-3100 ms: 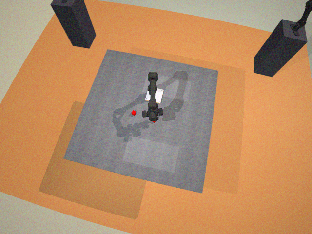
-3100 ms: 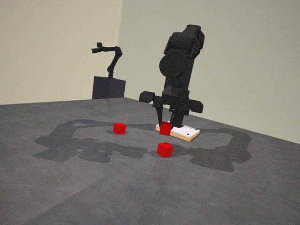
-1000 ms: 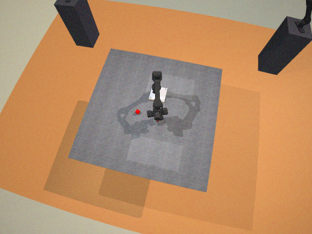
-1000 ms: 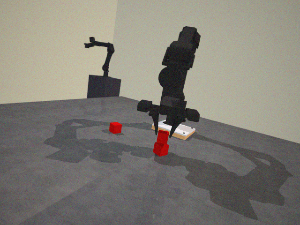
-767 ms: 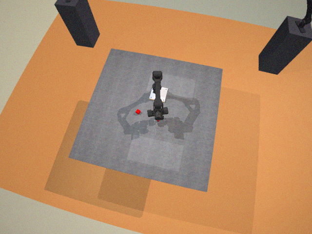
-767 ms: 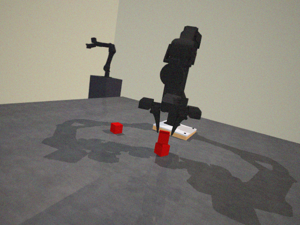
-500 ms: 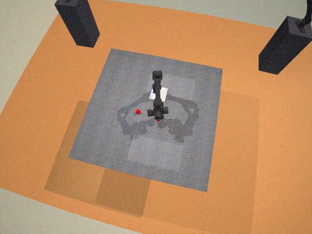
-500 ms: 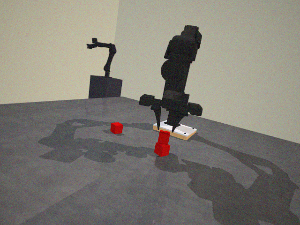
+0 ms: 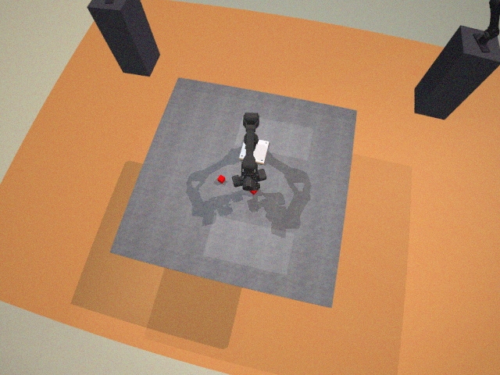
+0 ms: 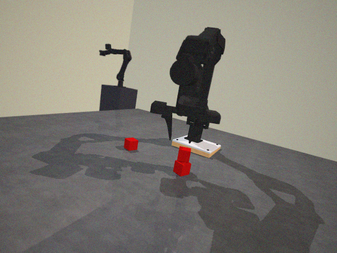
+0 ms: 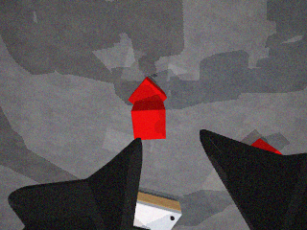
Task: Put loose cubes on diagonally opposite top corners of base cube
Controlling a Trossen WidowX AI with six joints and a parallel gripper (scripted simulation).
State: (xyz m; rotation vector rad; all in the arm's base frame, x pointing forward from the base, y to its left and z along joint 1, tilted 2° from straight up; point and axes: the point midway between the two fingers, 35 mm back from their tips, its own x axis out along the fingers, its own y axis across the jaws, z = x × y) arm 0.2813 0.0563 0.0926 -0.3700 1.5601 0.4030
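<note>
plainly, the claw [image 9: 251, 186] [image 10: 179, 140] [image 11: 170, 138] stands apart, near one red cube [image 10: 184, 154] [image 11: 149, 125] stacked on another [image 10: 181, 168] [image 11: 147, 89].

reads as matt black plastic on the pincer [image 9: 249, 188] [image 10: 179, 140] [image 11: 170, 136]. just beside it, on the stacked red cubes [image 9: 253, 191] [image 10: 182, 166] [image 11: 149, 125]: smooth, plain plastic look. same on the lone red cube [image 9: 221, 178] [image 10: 130, 144] [image 11: 261, 145], off to one side. behind it, on the base plate [image 9: 262, 152] [image 10: 211, 146] [image 11: 158, 216]: smooth white top, wood-like tan edge. below it, on the grey surface [image 9: 242, 258] [image 10: 81, 212] [image 11: 216, 24]: matt, mottled, like concrete.
</note>
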